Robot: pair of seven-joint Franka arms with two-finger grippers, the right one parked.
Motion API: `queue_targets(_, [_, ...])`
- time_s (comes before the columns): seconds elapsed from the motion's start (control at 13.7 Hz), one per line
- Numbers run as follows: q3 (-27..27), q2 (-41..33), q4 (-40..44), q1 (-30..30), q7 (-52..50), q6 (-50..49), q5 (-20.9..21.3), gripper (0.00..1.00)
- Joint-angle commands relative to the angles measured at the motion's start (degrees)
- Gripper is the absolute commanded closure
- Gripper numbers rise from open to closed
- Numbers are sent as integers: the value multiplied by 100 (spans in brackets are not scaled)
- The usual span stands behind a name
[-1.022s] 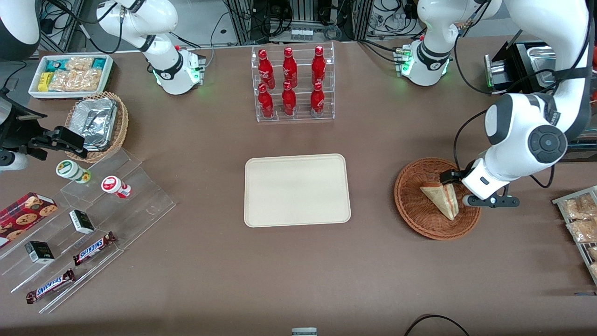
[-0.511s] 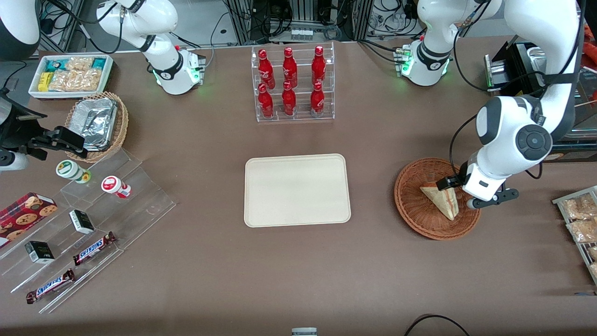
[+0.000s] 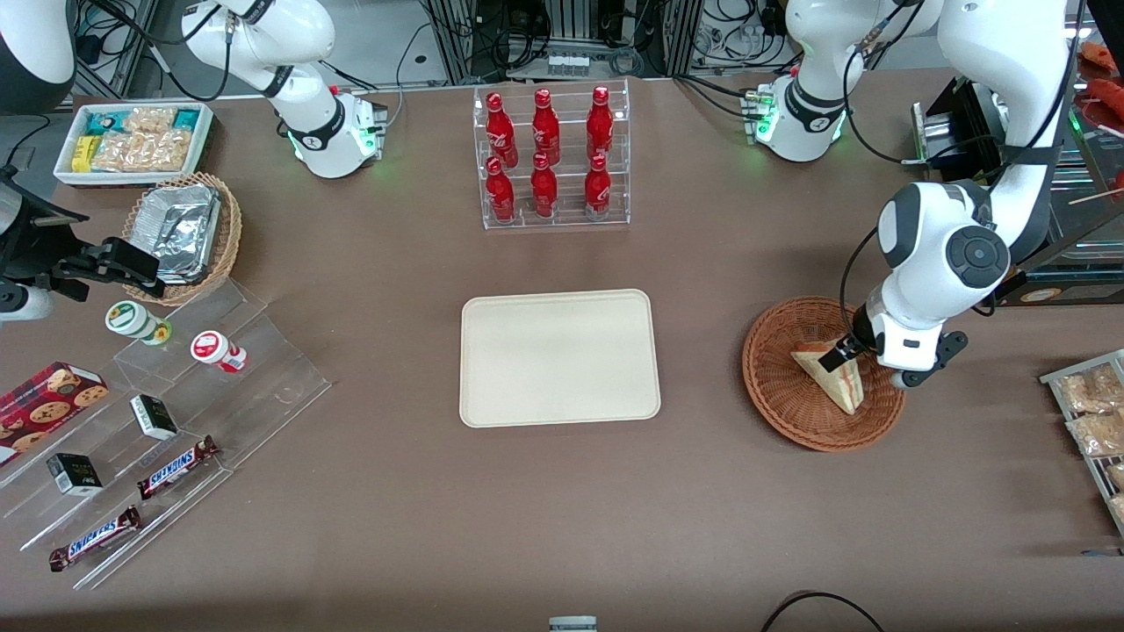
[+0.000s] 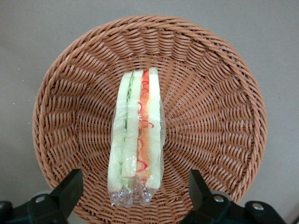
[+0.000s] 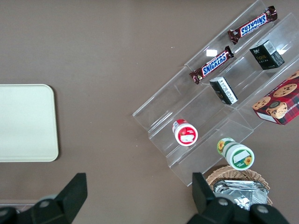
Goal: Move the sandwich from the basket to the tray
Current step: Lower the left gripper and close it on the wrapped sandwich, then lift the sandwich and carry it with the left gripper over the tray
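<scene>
Black fingers [image 4: 70, 189] of the gripper [image 4: 133, 198] are held spread wide, 1 on each side of the sandwich [image 4: 137, 140], with nothing gripped and a clear gap between each finger and the wrapped wedge. In the front view the gripper [image 3: 850, 358] is seen poised just above the sandwich [image 3: 830, 377], over the part of the basket nearest the working arm. The sandwich is lying inside the reddish-brown wicker basket [image 4: 219, 107], directly beneath the gripper, its cut edge turned up so that green, pale and orange-red layers are shown under clear film. The basket [image 3: 781, 386] is set on the brown table [image 3: 395, 527].

Well apart from the gripper, toward the parked arm's end, the cream tray [image 3: 559, 358] is lying flat. Farther from the front camera than the tray, 6 red bottles [image 3: 544, 149] are stood in a clear rack; their white script cannot be read. Farthest from the gripper, at the parked arm's end, 2 bars marked SNICKERS [image 3: 178, 467] are laid on clear acrylic steps [image 3: 263, 369], beside 2 small dark boxes [image 3: 154, 416] whose print is too small to read, a red-and-white lidded cup [image 3: 215, 349], a green-and-white lidded cup [image 3: 134, 319] and a red box [image 3: 44, 399] printed with cookies. A tan basket of foil containers [image 3: 183, 230] and a white bin of snack packets [image 3: 136, 140] are placed there too.
</scene>
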Motion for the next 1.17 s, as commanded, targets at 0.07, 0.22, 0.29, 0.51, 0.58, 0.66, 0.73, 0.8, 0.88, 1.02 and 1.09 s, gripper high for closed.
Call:
queue_targets(0.07, [7, 116, -87, -25, -171, 122, 10, 0])
queue_targets(0.22, [7, 257, -87, -25, -171, 183, 10, 0])
queue_targets(0.29, [7, 319, -87, -25, -171, 227, 10, 0])
queue_targets(0.51, [7, 451, -78, -34, -171, 342, 19, 0])
queue_targets(0.58, [16, 468, -69, -34, -171, 359, 28, 0])
queue_targets(0.66, [16, 477, -69, -34, -180, 359, 28, 16])
queue_targets(0.73, [16, 469, -69, -34, -180, 359, 37, 85])
queue_targets(0.8, [16, 460, -69, -34, -162, 351, 37, 100])
queue_targets(0.88, [16, 451, -69, -34, -153, 351, 37, 100])
queue_targets(1.02, [16, 416, -60, -34, -127, 316, 37, 100])
queue_targets(1.09, [7, 364, -43, -34, -118, 281, 37, 100])
